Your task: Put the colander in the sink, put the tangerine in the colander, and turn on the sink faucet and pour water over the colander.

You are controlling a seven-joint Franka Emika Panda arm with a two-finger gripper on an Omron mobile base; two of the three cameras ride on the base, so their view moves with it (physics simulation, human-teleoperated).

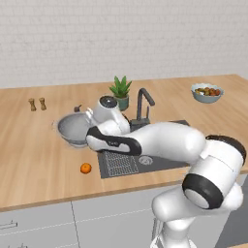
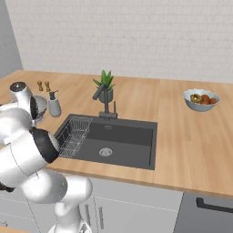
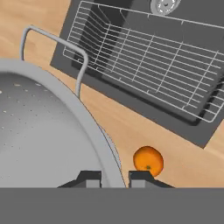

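Note:
The silver perforated colander (image 1: 72,127) sits on the wooden counter just left of the sink (image 2: 127,136). In the hand view the colander (image 3: 43,131) takes up the left side, and its rim runs between my gripper (image 3: 114,178), whose fingers are shut on that rim. The tangerine (image 1: 85,168) lies on the counter in front of the colander, near the sink's front left corner; in the hand view the tangerine (image 3: 148,160) is just beyond my right fingertip. The dark faucet (image 1: 144,102) stands behind the basin with no water running. A wire rack (image 3: 144,57) lies in the sink's left part.
A grey soap bottle (image 2: 54,105) stands left of the sink, close behind my hand. A potted plant (image 1: 121,91) is behind the faucet. A pale blue fruit bowl (image 1: 207,92) sits far right, and two small shakers (image 1: 37,103) stand far left.

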